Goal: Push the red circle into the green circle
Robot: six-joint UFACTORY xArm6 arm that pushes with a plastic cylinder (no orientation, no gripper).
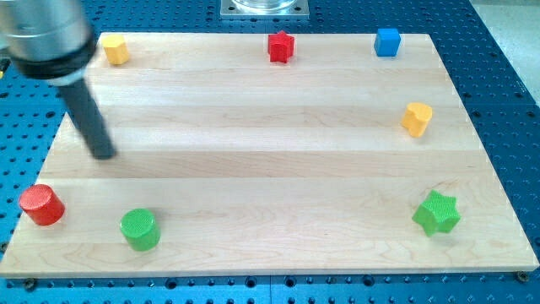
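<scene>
The red circle (41, 204) stands at the board's lower left edge. The green circle (139, 229) stands to its right and slightly lower, with a gap of about one block width between them. My tip (105, 154) rests on the board above both circles, closer to the red one's upper right, touching neither.
A yellow block (116, 49) sits at the top left, a red star (281, 46) at the top middle, a blue cube (387, 41) at the top right, a yellow heart (417, 118) at the right and a green star (437, 213) at the lower right. The wooden board (270, 152) lies on a blue perforated table.
</scene>
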